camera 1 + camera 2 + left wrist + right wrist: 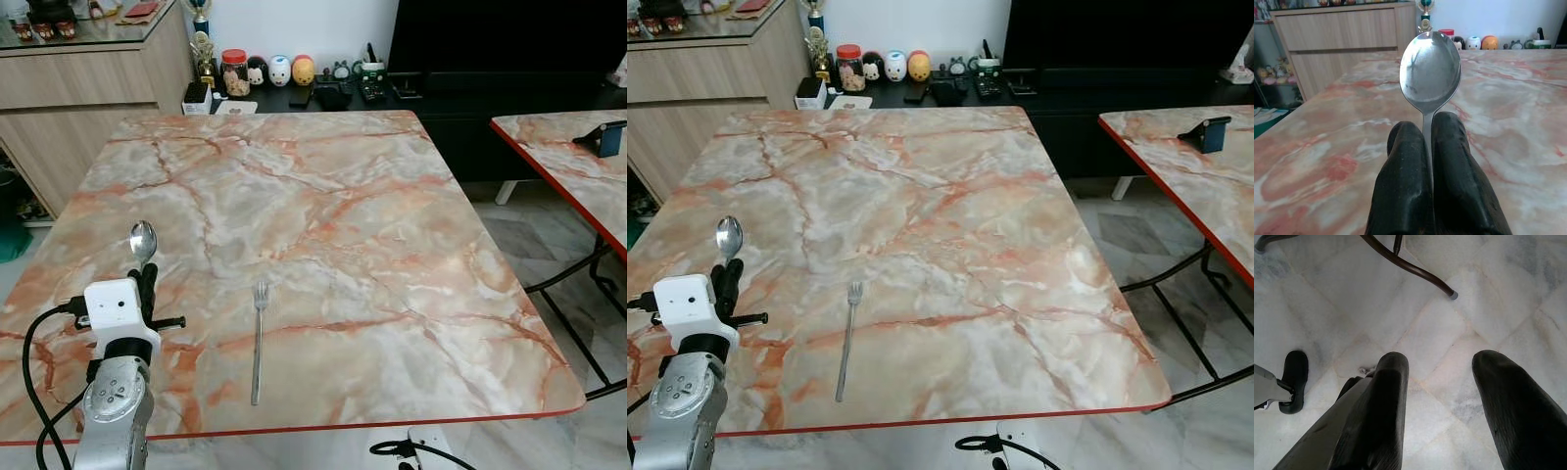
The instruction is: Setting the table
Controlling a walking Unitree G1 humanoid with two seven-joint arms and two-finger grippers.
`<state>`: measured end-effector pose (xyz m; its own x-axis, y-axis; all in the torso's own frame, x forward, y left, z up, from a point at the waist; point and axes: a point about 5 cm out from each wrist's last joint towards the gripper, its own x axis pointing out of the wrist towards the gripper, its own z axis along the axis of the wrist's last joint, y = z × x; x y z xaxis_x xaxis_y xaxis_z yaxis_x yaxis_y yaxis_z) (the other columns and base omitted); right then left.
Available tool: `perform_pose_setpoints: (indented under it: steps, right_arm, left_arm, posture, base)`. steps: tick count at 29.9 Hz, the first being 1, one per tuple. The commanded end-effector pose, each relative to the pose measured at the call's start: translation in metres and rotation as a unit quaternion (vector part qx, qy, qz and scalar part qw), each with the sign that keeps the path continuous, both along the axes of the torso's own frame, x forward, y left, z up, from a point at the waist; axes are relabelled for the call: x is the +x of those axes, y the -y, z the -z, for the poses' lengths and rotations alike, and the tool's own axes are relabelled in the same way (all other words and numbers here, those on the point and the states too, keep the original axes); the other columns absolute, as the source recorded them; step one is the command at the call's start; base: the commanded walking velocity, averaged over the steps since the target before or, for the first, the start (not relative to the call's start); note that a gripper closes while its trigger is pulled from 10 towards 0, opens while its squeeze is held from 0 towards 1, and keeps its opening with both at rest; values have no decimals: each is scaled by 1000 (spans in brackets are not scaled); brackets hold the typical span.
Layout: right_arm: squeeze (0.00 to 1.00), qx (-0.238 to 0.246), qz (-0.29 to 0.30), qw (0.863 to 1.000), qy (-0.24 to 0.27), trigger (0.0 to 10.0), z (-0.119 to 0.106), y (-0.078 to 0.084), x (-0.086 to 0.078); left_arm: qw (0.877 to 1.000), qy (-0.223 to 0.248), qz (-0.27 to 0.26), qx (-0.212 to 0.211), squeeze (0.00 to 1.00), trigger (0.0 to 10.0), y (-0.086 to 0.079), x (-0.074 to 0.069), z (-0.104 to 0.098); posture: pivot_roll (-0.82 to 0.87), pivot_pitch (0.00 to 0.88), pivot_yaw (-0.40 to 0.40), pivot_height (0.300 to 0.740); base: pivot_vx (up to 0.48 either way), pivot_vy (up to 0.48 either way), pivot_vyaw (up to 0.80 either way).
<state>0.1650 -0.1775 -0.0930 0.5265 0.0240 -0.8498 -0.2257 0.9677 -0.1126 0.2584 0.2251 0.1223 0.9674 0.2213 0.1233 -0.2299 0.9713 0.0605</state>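
Spoon (143,240) pinched by its handle between the closed fingers of the left tool (1427,147), bowl held upright above the near left of the marble table (392,255), fork (258,340) laid flat just beside, right tool (1437,396) hung open over the tiled floor (1449,308).

— Table (323,225)? 
— Peach and grey marble veining, red edge. 
— Cutlery? 
— Silver spoon (1430,73), silver fork (258,338). 
— Fingers (1405,181)? 
— Black, on a silver arm (113,411). 
— Floor (1415,318)? 
— White marble tiles, faintly grey.
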Motion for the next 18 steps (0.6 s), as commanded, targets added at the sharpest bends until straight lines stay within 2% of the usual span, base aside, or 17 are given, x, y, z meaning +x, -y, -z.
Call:
perform_pose_setpoints:
  steps: [1,11,18]
  right_arm:
    - [0,2,14,1000,-5,10000,1,2,-3]
    - [0,2,29,999,-14,10000,2,4,-6]
    - [0,3,27,1000,-16,10000,2,-1,-2]
  left_arm:
    - [1000,15,0,14,0,10000,0,0,-6]
    - [1000,21,7,16,0,10000,4,3,-6]
    - [1000,24,8,16,0,10000,3,2,-7]
  posture:
    - [8,0,-18,740]
    - [4,0,-11,740]
    - [6,0,-10,740]
  base:
    - [0,-480,0]
    - [0,-480,0]
    - [0,-480,-533]
